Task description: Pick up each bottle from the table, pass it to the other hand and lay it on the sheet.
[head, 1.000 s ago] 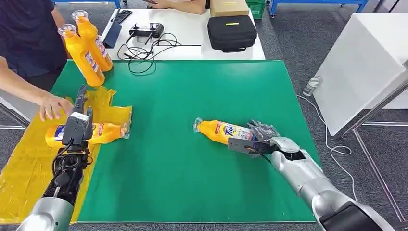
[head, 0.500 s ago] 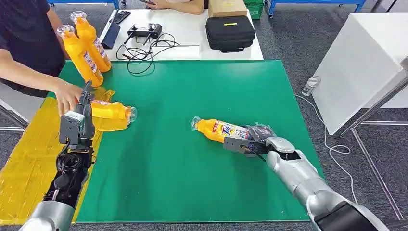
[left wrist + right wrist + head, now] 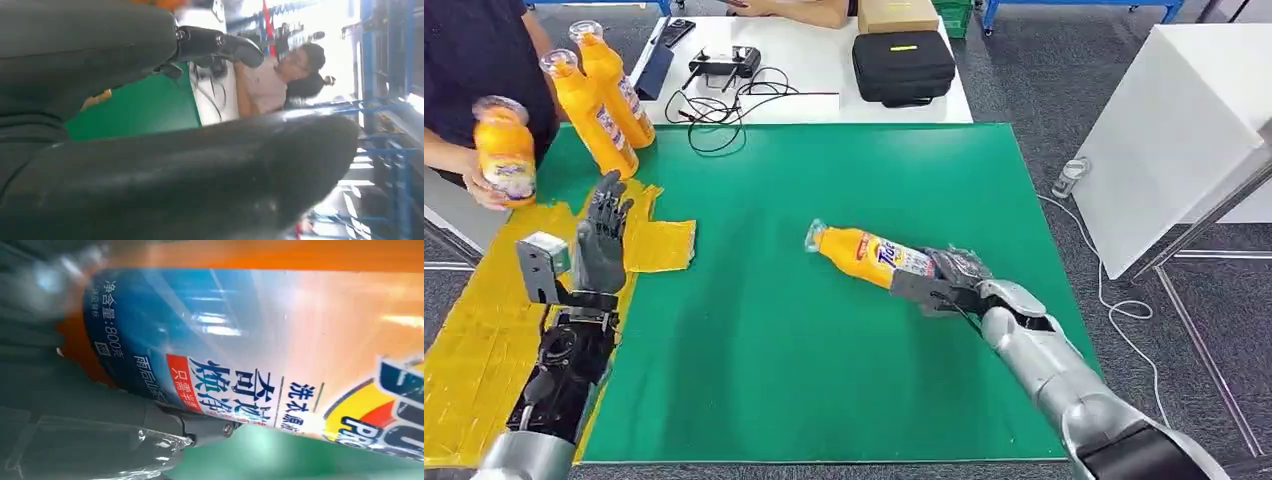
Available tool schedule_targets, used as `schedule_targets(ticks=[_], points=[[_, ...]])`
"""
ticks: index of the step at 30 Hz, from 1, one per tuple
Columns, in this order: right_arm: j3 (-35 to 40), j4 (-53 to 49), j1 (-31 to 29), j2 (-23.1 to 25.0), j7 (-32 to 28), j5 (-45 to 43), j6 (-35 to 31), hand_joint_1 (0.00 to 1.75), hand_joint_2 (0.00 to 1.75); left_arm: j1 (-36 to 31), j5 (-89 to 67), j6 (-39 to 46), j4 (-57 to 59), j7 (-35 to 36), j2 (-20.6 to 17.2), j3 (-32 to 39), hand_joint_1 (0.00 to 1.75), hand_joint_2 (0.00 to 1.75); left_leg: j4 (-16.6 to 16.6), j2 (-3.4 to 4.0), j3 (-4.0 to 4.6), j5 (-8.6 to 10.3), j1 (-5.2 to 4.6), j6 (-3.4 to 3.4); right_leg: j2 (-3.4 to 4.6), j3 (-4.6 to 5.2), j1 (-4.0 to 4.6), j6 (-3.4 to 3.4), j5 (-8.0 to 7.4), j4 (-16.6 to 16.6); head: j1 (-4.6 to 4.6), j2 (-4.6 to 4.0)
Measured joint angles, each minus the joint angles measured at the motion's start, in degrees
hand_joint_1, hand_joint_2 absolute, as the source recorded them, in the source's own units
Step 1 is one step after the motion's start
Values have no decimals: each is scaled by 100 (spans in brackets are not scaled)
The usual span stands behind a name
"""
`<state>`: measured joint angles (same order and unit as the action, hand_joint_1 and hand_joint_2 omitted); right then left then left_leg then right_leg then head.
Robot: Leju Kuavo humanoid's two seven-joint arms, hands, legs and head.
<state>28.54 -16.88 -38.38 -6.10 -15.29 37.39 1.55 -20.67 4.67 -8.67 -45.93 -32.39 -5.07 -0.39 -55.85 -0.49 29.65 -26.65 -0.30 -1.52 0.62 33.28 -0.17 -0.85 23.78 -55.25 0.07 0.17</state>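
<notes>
An orange bottle (image 3: 864,254) with a clear cap and a blue label (image 3: 240,340) hangs tilted just above the green mat (image 3: 824,380), cap toward the left. My right hand (image 3: 944,282) grips its base end. My left hand (image 3: 602,240) stands upright over the yellow sheet (image 3: 474,340), fingers straight and apart, holding nothing; its thick grey thumb (image 3: 165,190) looms in the left wrist view. A person at the far left holds another orange bottle (image 3: 504,150) up off the sheet. Two more orange bottles (image 3: 602,95) stand at the mat's back left corner.
A white table (image 3: 824,70) behind the mat carries a black case (image 3: 904,65), cables and a controller (image 3: 724,65). A white panel (image 3: 1174,140) leans at the right. A seated person (image 3: 272,82) shows beyond the mat.
The person took the bottle off the yellow sheet and raised it. My left hand lifted upright, holding nothing. My right hand raised its bottle's cap end off the mat.
</notes>
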Motion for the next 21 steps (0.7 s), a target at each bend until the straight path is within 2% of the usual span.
schedule_targets(ticks=[4, 9, 16, 21], points=[[-231, -641, -132, 175, -320, -103, -94, 175, 175, 318, 739, -802, -519, 323, 114, 46, 0, 175, 0, -9, 10, 0, 1, 0, -1, 10, 8, -2, 3, 0, 4, 0], [-266, -1572, -147, 713, -8, -173, -289, 175, 175, 441, 1589, -1448, -716, 544, 398, 50, 0, 175, 1, -5, 17, 0, 4, 1, 0, 21, 8, -2, 3, -1, 4, 0], [-257, -1855, -205, 1540, 410, -184, -774, 175, 175, 392, 1929, -1542, -865, 771, 872, -50, 0, 175, 1, -7, 16, 2, 4, 3, 0, 22, 10, -1, 3, 0, 4, 0], [-244, -1796, -210, 1899, 556, -124, -789, 175, 175, 239, 1942, -1402, -889, 806, 1060, -216, 0, 175, 1, -6, 20, 2, 3, 3, -1, 22, 8, -2, 3, 0, 4, 0]])
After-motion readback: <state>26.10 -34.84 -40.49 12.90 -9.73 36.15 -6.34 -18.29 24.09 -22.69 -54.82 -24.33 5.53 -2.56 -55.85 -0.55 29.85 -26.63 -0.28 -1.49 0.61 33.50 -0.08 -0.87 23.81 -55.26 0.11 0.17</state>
